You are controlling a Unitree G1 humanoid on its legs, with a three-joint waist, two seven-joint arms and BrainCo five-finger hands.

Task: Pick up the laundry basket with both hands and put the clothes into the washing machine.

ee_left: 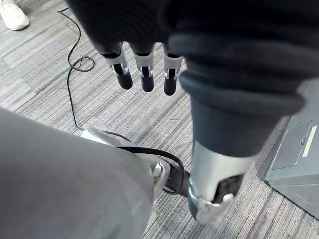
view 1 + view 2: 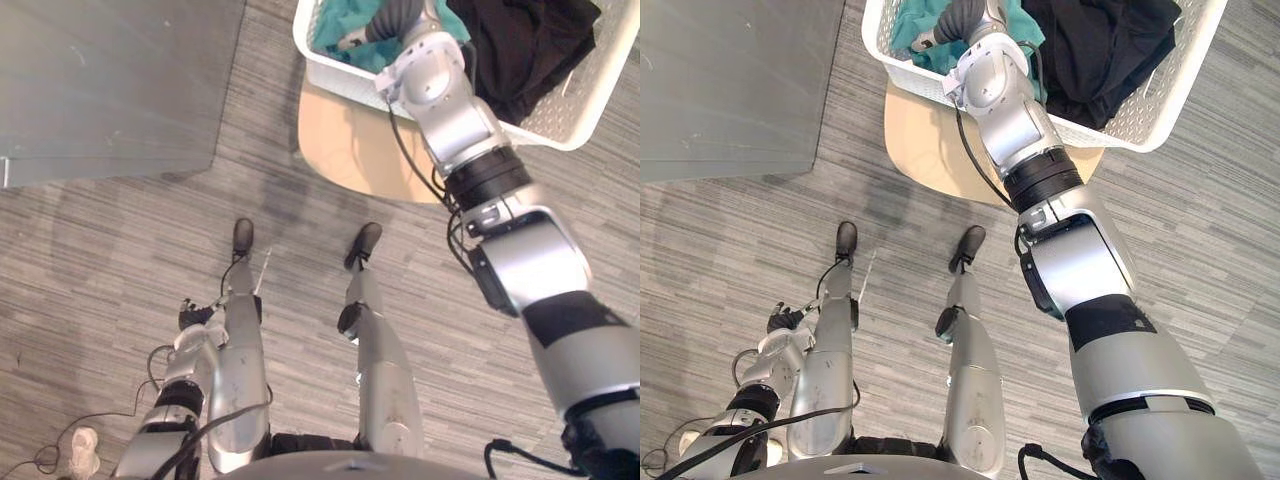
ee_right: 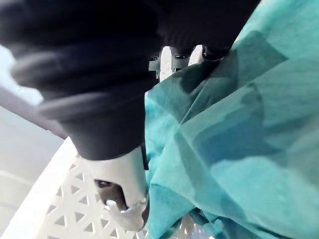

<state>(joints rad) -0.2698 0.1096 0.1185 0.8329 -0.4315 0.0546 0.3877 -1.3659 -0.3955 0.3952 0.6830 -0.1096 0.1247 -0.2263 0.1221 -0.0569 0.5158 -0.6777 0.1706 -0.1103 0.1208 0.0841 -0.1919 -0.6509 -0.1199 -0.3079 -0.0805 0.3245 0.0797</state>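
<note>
right hand (image 2: pixel 958 22): at laundry basket's (image 2: pixel 330 72) left end, on teal garment (image 3: pixel 234 129); grip cannot be told
left hand (image 1: pixel 145 64): hangs low, fingers straight, empty
black garment (image 2: pixel 525 45): basket's right end

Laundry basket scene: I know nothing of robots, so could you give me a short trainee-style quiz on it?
1. True or false: the laundry basket is empty.
2. Which cloth is the right robot hand reaching into? A. teal cloth B. red cloth C. white towel
3. Fill in: the left robot hand, low by the robot's side above the floor, has its fingers ____ (straight or curled).
Key: 1 false; 2 A; 3 straight.
</note>
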